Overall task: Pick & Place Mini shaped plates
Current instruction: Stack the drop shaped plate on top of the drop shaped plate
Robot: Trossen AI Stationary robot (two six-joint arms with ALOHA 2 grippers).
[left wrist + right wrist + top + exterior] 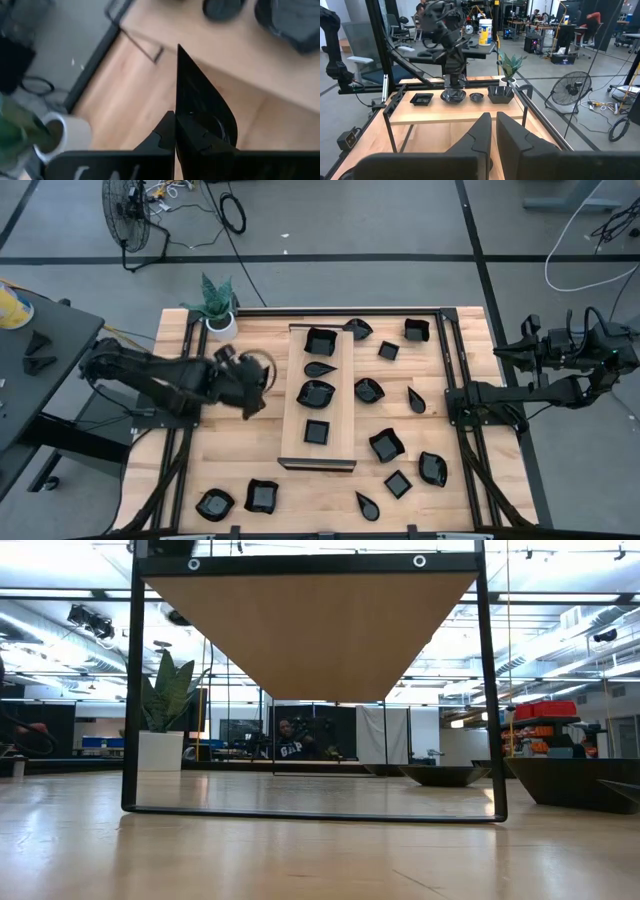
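Observation:
My left gripper (254,394) hangs over the table just left of the long pale wooden board (342,395), shut on a black teardrop mini plate (200,90). The board stands raised on a black frame (130,690) and carries several black plates, among them a square one (317,432) and a teardrop one (320,368). More plates lie on the table right of the board (386,444) and along the near edge (262,496). My right gripper (493,120) is parked beyond the table's right edge, level, shut with nothing between its fingers. My left gripper pinches the teardrop plate at its rounded end (196,125) between the two fingers. The plate stands on edge in the hold, with its pointed tip (179,50) reaching out past the fingertips. It is lifted clear of the table, and the gripper slants downward.
A small white pot with a green plant (220,320) stands at the table's far left corner, close to my left arm. Black rails (452,350) run along the table's left and right sides. A fan (128,210) stands on the floor beyond the table.

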